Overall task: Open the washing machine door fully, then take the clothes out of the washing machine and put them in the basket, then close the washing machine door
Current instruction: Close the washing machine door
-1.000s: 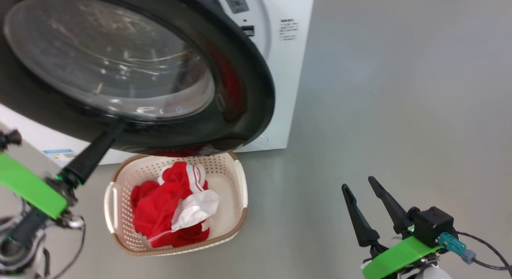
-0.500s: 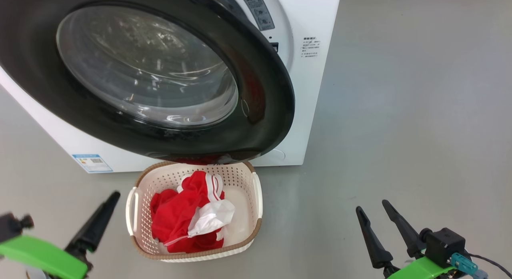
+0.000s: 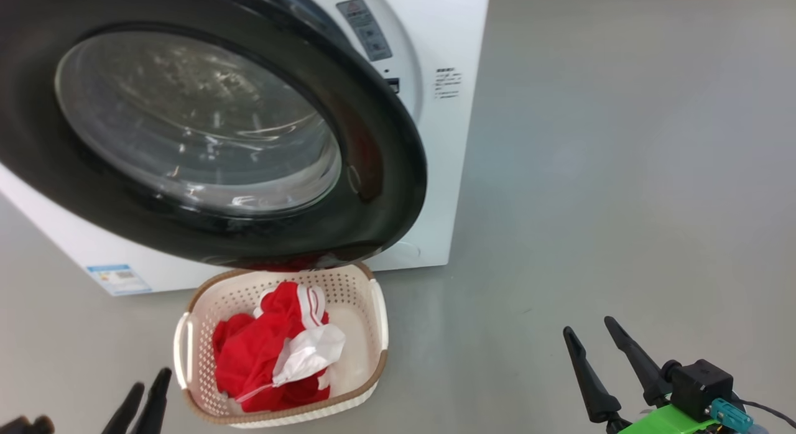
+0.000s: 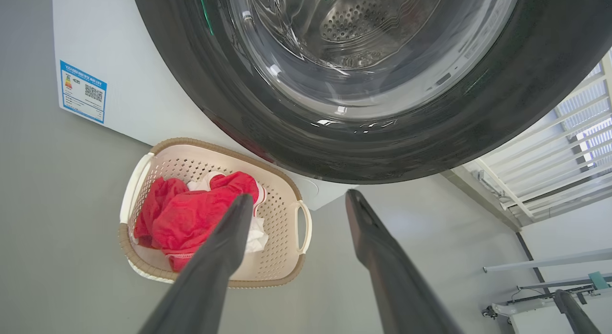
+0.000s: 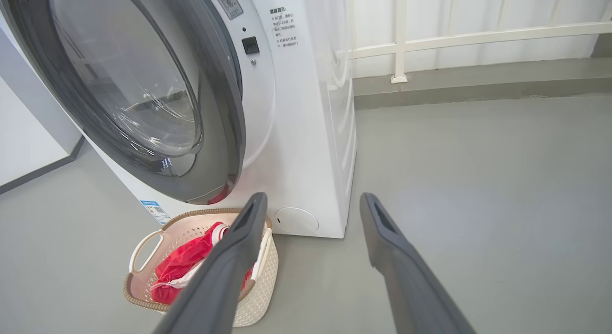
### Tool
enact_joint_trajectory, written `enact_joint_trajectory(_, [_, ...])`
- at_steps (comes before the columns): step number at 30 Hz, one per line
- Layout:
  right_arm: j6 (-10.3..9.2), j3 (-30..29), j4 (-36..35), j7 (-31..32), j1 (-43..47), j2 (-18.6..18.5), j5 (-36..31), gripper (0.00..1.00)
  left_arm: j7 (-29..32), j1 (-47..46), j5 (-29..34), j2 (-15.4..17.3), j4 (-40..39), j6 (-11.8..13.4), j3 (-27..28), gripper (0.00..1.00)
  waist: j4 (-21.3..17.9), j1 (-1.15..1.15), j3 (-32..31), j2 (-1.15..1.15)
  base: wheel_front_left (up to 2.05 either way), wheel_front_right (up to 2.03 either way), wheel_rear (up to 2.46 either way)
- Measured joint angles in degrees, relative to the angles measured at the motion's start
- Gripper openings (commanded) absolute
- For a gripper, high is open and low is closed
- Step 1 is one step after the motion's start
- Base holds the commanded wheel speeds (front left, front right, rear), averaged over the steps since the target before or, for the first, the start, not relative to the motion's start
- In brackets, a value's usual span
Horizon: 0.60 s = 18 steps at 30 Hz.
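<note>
Since a second ago my left tool (image 3: 148,390) has come off the lower rim of the washing machine door (image 3: 385,142), where one finger lay against the black gloss. It now sits low at my left, with just its two dark fingertips in the head view, close beside the basket (image 3: 348,291). The head view has itself shifted, so I cannot say whether the door has swung.

Seen from the left wrist, that tool's fingers are spread wide with nothing between them, pointing toward the basket and the door's lower rim. My right tool (image 3: 588,328) is spread just as wide and empty, low at my right over the bare grey floor (image 3: 622,173), well apart from the basket.

All the clothes (image 3: 249,359) I can see lie in the basket. They form a red heap with a white-striped edge uppermost and a white panel draped across the front, filling its left and middle. The basket stands on the floor just in front of the washing machine (image 3: 448,173), its far rim under the door's bottom edge.

From the right wrist the door stands ajar, its free edge off the white front panel. Through the glass, from the left wrist, the perforated steel drum (image 4: 349,23) shows. A blue label (image 3: 118,278) sits at the machine's lower left corner.
</note>
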Motion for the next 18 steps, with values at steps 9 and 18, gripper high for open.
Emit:
enact_joint_trajectory(9, [0.00,-1.3,-0.5,0.0,0.3,-0.1,0.1,1.00,-3.2,0.0,9.7,-0.7,5.1,0.0,2.6,1.00,-2.4,0.00,-1.3,0.00,0.00,0.00,0.00])
enact_joint_trajectory(18, [0.00,-1.7,-1.1,0.0,1.6,-0.2,0.4,1.00,-3.2,3.6,28.9,-6.6,4.4,0.0,14.8,1.00,-2.9,0.00,-2.1,0.00,0.00,0.00,0.00])
